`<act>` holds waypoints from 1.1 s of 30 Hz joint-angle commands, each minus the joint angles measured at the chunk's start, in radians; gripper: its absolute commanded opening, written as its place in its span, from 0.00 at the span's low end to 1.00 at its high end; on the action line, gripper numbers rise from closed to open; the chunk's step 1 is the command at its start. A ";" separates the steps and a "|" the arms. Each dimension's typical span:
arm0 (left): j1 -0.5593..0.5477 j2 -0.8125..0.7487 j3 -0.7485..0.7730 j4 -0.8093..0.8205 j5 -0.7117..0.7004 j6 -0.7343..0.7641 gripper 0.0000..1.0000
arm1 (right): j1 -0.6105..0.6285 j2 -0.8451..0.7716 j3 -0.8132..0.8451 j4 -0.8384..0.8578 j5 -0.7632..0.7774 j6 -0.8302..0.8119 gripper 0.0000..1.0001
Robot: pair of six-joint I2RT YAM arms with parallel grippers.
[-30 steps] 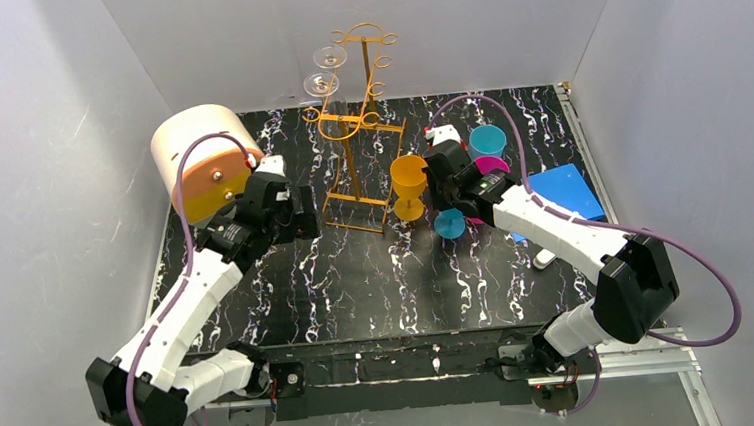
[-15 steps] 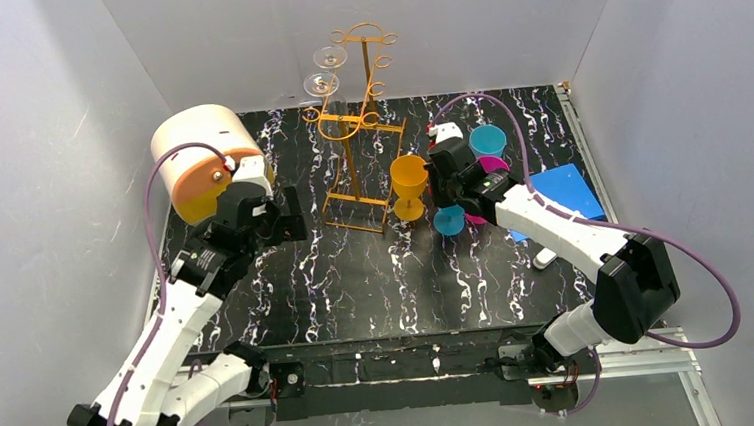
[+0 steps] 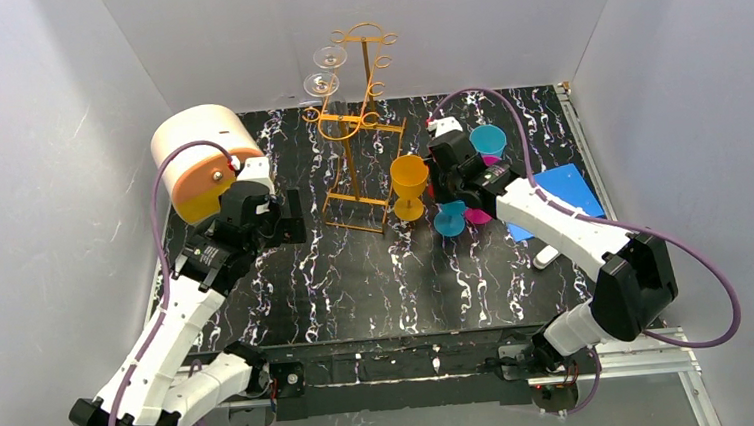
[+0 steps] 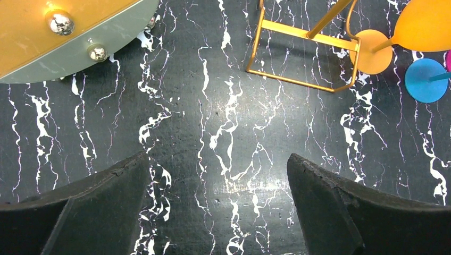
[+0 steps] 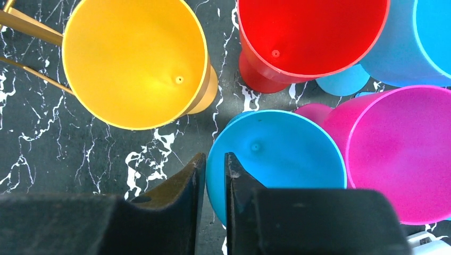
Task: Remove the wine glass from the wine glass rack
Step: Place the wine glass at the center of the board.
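While two clear wine glasses [image 3: 329, 56] are hanging from the upper arms of the golden wire rack [image 3: 352, 129] at the table's back, I am seeing the right gripper [image 5: 215, 170] sitting with fingers slightly apart astride a blue plastic goblet [image 5: 276, 154] at its rim. A yellow goblet [image 5: 133, 61], a red goblet [image 5: 311, 34] and a magenta goblet [image 5: 399, 149] are crowding it, the yellow one standing just beside the rack's base. The left gripper [image 4: 218, 202] is hovering spread wide over the black marbled tabletop [image 4: 213, 122], near a cream-and-orange cylindrical box [image 3: 199, 160].
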 commanded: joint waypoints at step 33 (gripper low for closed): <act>0.084 0.192 0.375 -0.098 0.164 0.067 0.98 | -0.004 -0.291 0.054 -0.049 -0.386 0.072 0.55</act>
